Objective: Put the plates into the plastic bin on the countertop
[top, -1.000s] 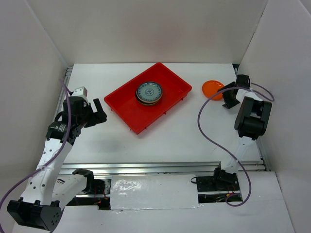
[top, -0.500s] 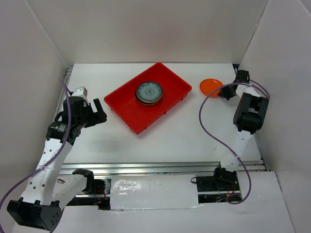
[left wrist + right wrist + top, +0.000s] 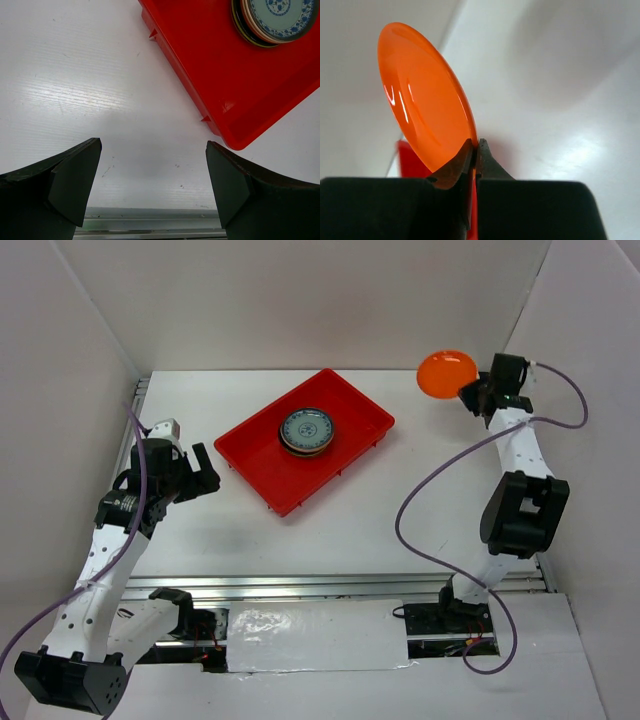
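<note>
My right gripper [image 3: 472, 392] is shut on the rim of an orange plate [image 3: 446, 373], which it holds lifted and tilted above the back right of the countertop [image 3: 400, 510]. In the right wrist view the orange plate [image 3: 425, 100] stands on edge, pinched between the fingertips [image 3: 476, 150]. The red plastic bin [image 3: 350, 445] lies at the middle back, with a stack of plates inside topped by a blue-white patterned plate [image 3: 306, 428]. The same stack [image 3: 280, 17] shows in the left wrist view inside the bin [image 3: 225, 75]. My left gripper [image 3: 203, 472] hangs open left of the bin, holding nothing.
White walls [image 3: 70, 360] close in the left, back and right sides. A metal rail [image 3: 330, 585] runs along the near edge of the countertop. The right arm's purple cable [image 3: 420, 490] loops over the right part of the surface.
My right gripper has closed on the orange plate's rim and lifted it off the countertop, up and toward the back. The left arm has not moved.
</note>
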Motion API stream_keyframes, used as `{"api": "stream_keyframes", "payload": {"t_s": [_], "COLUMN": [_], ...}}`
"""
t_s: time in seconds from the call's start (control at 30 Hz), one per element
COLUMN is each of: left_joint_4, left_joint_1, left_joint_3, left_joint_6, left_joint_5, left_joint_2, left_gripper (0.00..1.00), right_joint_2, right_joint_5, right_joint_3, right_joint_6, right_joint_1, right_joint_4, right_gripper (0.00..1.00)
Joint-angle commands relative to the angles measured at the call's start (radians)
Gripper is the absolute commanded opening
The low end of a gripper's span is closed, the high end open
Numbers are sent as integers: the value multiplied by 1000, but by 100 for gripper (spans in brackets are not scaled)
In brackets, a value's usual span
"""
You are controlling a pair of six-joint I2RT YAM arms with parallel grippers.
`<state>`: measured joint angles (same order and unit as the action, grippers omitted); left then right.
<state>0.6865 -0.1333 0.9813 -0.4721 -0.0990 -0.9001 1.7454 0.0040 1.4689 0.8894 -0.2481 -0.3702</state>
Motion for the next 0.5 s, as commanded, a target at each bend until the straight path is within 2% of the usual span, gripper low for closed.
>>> {"api": "stream_keyframes", "payload": {"t_s": [0.0, 0.07, 0.1, 0.17, 0.27, 0.33, 0.47], "left_joint_4": [-38, -33, -30, -25, -18, -18, -16], "left_joint_1": [4, 6, 6, 6, 6, 4, 4], "left_joint_3": [-6, -6, -4, -3, -3, -3, -4], "left_joint_6": [13, 9, 6, 1, -13, -17, -19], "left_joint_5": [4, -11, -16, -34, -70, -80, -81], "left_joint_2": [12, 12, 12, 12, 24, 30, 29], "left_gripper": [99, 99, 99, 99, 99, 99, 99], "right_joint_2": [-11, 26, 75, 138, 265, 340, 405], "right_joint_5": [-57, -190, -332, -448, -389, -371, -380], "right_joint_3": [82, 102, 126, 175, 331, 378, 400], "right_joint_6": [-47, -66, -69, -87, -154, -181, -164], "right_joint_1": [95, 145, 165, 234, 377, 447, 504], "right_joint_4": [42, 98, 115, 140, 45, -2, 19], "right_gripper": [0, 0, 0, 0, 0, 0, 0]}}
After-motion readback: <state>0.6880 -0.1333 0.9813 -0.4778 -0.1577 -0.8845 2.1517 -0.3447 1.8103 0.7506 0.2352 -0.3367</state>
